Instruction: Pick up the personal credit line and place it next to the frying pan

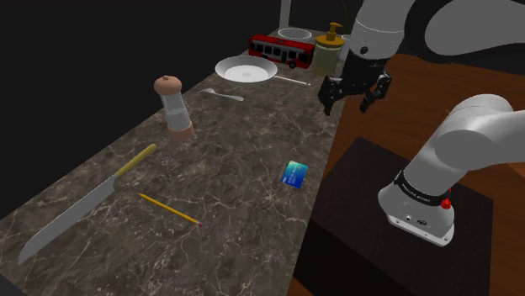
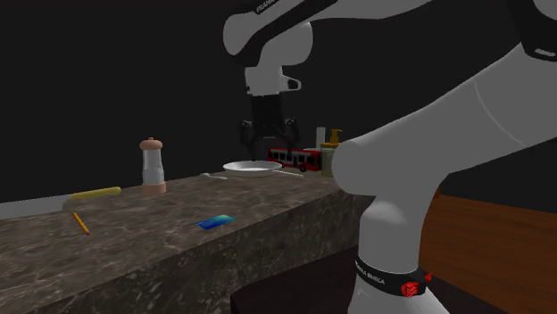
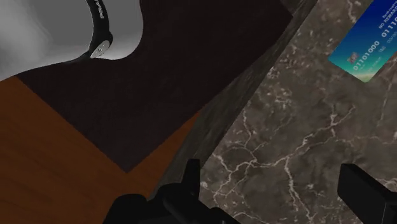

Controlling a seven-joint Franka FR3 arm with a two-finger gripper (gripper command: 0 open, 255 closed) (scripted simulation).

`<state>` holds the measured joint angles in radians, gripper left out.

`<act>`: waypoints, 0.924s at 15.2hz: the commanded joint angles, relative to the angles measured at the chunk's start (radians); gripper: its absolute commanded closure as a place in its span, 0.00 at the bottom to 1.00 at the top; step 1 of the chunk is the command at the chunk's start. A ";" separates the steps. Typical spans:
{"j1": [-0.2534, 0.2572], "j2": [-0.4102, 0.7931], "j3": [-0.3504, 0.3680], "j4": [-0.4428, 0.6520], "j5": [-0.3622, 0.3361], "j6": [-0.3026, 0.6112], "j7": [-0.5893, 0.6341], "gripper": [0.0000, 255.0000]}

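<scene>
A blue credit card [image 1: 294, 175] [image 2: 215, 221] lies flat on the dark marbled counter [image 1: 235, 160], near the edge that faces the stand. The frying pan [image 1: 246, 70] [image 2: 252, 168] is drawn white and shallow, its thin handle pointing toward the shoulder view's right, and it sits at the counter's far end. My black gripper [image 1: 347, 105] [image 2: 266, 136] hangs open in the air above that counter edge, between card and pan, holding nothing. In the wrist view the fingers stand wide apart [image 3: 277, 184] over the marble, and the card [image 3: 369, 48] lies ahead of them and off to one side.
A pepper mill [image 1: 173, 104], a spoon [image 1: 223, 93], a long knife [image 1: 76, 206] and a yellow pencil [image 1: 168, 208] lie on the counter. A red toy bus [image 1: 281, 50] and a soap bottle [image 1: 329, 50] stand behind the pan. The dark stand box [image 1: 370, 219] adjoins the counter.
</scene>
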<state>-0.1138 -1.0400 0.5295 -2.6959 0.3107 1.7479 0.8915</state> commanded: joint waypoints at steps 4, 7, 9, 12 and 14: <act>-0.057 0.087 0.205 0.012 0.136 0.093 0.284 0.00; -0.126 0.167 0.336 0.049 0.198 0.160 0.446 0.00; -0.189 0.225 0.430 0.082 0.230 0.206 0.552 0.00; -0.254 0.277 0.519 0.105 0.254 0.257 0.634 0.00; -0.261 0.289 0.540 0.088 0.264 0.288 0.632 0.00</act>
<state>-0.3685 -0.7584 1.0546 -2.6011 0.5682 2.0191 1.5182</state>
